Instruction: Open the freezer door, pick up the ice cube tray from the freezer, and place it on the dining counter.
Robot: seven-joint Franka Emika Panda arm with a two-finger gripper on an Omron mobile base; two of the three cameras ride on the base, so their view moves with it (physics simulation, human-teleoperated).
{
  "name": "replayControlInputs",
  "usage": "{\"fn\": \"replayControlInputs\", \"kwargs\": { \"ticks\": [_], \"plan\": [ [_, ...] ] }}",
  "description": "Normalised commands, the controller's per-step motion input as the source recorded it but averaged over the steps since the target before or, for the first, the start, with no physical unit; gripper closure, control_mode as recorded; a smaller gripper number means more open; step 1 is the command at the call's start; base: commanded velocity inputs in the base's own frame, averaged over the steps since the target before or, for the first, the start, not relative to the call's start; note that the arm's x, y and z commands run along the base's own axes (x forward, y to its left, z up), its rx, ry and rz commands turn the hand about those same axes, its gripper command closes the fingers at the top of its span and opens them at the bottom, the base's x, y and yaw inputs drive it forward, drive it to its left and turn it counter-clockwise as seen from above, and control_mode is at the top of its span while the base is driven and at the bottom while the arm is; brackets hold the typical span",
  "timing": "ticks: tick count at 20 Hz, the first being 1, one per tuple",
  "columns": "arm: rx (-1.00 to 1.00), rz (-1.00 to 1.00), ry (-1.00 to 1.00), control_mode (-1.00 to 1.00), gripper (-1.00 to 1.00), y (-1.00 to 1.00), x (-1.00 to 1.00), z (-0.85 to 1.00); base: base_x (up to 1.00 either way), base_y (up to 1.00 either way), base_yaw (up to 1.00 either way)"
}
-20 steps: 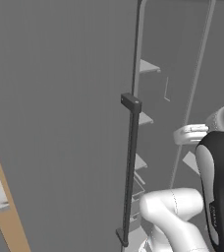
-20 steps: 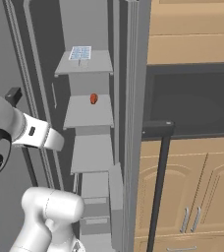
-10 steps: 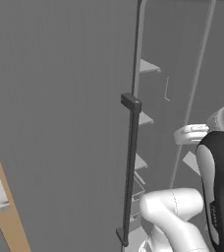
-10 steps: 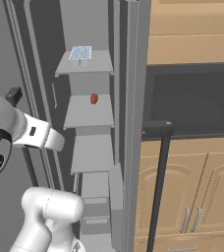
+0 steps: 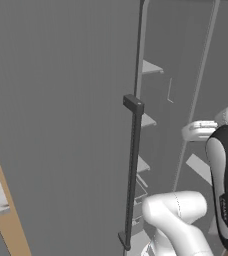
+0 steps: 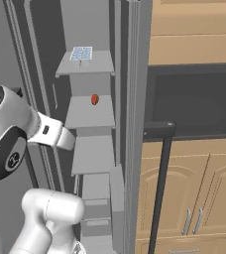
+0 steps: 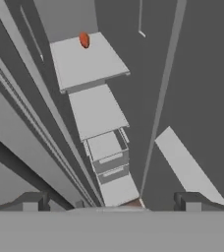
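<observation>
The freezer [image 6: 92, 149] stands open, its door [image 5: 61, 125] swung wide, with the ice cube tray [image 6: 81, 52] on the top shelf, a small red item [image 6: 94, 99] one shelf below, and the empty gripper [image 7: 111, 199] spread wide before the lower shelves.

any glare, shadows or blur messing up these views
Left base view: flat, even light, no glare on the tall matte grey freezer door. Right base view: small white ice cube tray sharp but tiny. Hand view: soft and grainy, small red object blurred.

ice cube tray [image 6: 82, 52] (top freezer [image 6: 92, 154] shelf)
</observation>
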Motion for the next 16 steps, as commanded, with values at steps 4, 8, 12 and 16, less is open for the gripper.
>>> {"fn": "replayControlInputs", "kwargs": {
  "ticks": [4, 8, 12, 16],
  "plan": [
    [0.13, -0.01, 0.0, -1.0, -1.0, -0.05, 0.16, 0.14, 0.0, 0.0, 0.0],
    [0.16, -0.03, 0.0, -1.0, -1.0, 0.0, 0.08, 0.19, 0.0, 0.0, 0.0],
    [0.13, -0.09, 0.0, -1.0, -1.0, 0.0, 0.09, 0.19, 0.0, 0.0, 0.0],
    [0.13, -0.14, -0.02, -1.0, -1.0, 0.01, 0.08, 0.2, 0.0, 0.0, 0.0]
  ]
}}
